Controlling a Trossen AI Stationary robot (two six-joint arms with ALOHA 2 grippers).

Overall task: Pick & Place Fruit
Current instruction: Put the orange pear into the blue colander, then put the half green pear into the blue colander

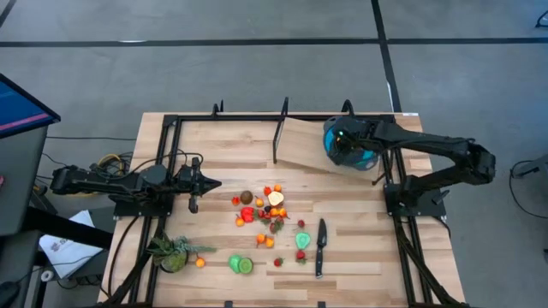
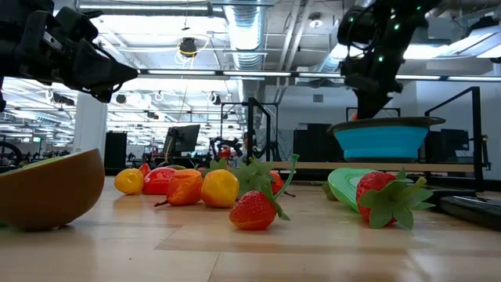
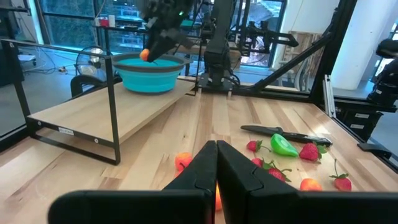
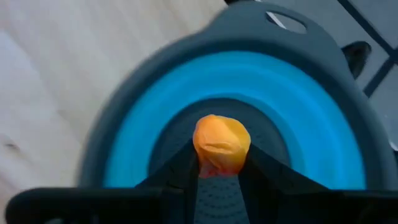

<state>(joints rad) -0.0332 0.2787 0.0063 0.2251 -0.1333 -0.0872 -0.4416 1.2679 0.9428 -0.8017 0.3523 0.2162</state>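
A small orange fruit hangs over the blue bowl, with my right gripper shut on it. The bowl stands on a raised wooden shelf at the table's far right. In the left wrist view the fruit shows just above the bowl's rim. Several small red, orange, yellow and green fruits lie loose on the table's middle. My left gripper is shut and holds nothing; it stays level at the left, pointing toward the pile. My right gripper pinches the orange fruit between its two fingers, on the fruit's two sides near its lower end. The fingers slant down from above. The fruit is lifted clear, over the bowl's hollow and touching nothing else.
A black-handled knife lies near the table's right front. A spiky green plant stands at the near left, with green fruit pieces beside it. Black frame posts carry the shelf.
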